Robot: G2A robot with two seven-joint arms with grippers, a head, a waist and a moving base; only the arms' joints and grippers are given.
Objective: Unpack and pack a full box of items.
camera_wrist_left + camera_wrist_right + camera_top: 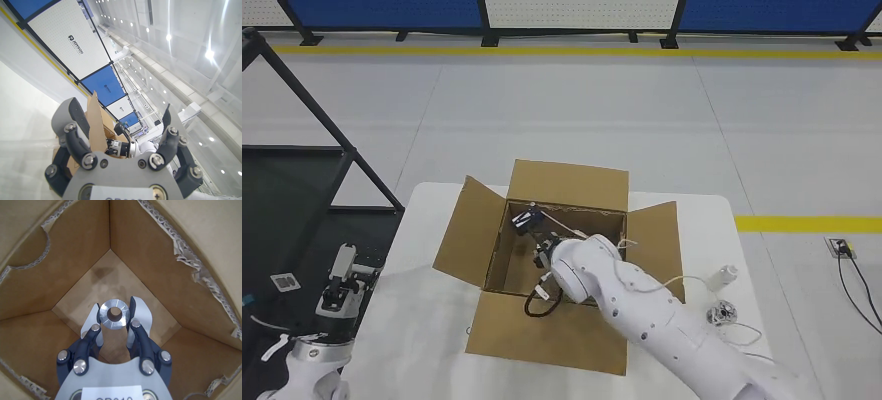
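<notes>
- The cardboard box [542, 335] stands open on the white table [407, 310], flaps spread. The patch of floor I can see inside is bare.
- The right gripper [115, 306] is down inside the box, clamped on a metal sleeve [123, 314] held above the floor.
- A small white bottle [726, 274] and a metal part [720, 315] lie on the table beside the box, so unpacking looks nearly finished or repacking barely begun.
- The left gripper [122, 105] hangs off to the side, its claw spread and empty.

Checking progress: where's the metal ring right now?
In the right wrist view, the metal ring is gripped by the right claw inside the cardboard box.
</notes>
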